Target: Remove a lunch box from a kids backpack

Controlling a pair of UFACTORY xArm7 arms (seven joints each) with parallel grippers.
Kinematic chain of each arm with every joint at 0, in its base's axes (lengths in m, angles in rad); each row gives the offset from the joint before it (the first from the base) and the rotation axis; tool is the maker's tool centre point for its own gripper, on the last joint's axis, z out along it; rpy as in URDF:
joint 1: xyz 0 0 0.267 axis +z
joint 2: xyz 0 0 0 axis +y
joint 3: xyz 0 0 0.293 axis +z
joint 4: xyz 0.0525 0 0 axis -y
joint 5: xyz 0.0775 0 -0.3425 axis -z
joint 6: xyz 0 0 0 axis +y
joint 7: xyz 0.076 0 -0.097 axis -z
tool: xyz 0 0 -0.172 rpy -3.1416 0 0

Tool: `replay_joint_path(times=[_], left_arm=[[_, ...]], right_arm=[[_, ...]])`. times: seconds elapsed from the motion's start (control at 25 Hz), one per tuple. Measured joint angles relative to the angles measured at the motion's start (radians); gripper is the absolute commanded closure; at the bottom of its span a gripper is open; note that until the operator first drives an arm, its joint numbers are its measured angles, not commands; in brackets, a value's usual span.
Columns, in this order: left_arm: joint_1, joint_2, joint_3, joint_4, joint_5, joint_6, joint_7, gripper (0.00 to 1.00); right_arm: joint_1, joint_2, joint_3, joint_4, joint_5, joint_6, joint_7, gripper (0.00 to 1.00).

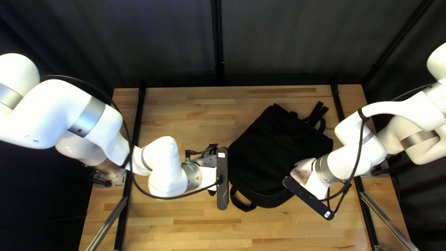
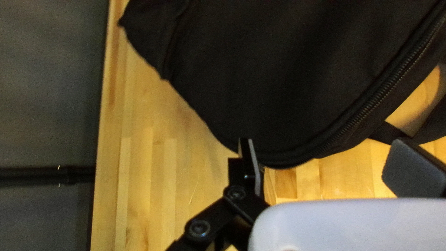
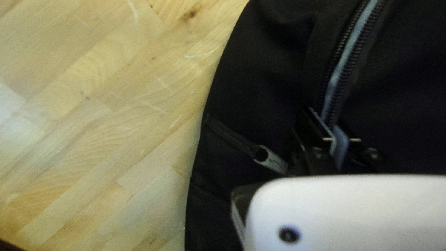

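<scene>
"Where's the lunch box?"

"Unseen, presumably inside the backpack (image 1: 274, 148) on the surface (image 1: 186, 227); in the top left view the bag's long axis runs 1 to 7 o'clock."

"Nearer arm to the zip (image 3: 357, 56)?"

"The right: its right gripper (image 3: 332, 132), narrow, meets it around 4 o'clock; whether pinching, one cannot tell. The left gripper (image 2: 325, 155), wide, stands near 9."

Standing by the bench, I am logging this place as a robotics lab: two white jointed arms, left (image 1: 86, 118) and right (image 1: 429, 109), are facing each other across a laminated wood table (image 1: 186, 234), with black cable (image 1: 160, 198) looping along each. Black rails (image 1: 139, 118) are running down both sides of the tabletop, and a dark curtain (image 1: 288, 46) is hanging behind a black upright post (image 1: 217, 42).
</scene>
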Motion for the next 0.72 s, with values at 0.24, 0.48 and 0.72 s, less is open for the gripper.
replay_joint_path(times=[0.24, 0.48, 0.72], left_arm=[[0.008, 0.081, 0.004, 0.052, -0.034, -0.082, 0.075, 0.0], [0.022, 0.095, 0.011, 0.062, -0.058, -0.123, 0.132, 0.04], [0.035, 0.09, 0.021, 0.056, -0.068, -0.147, 0.169, 0.61]], right_arm=[[0.005, -0.022, -0.034, -0.026, 0.015, -0.023, -0.048, 1.0], [0.01, -0.008, -0.04, -0.019, 0.021, -0.033, -0.06, 1.0], [0.016, 0.007, -0.039, -0.008, 0.023, -0.038, -0.066, 1.0]])
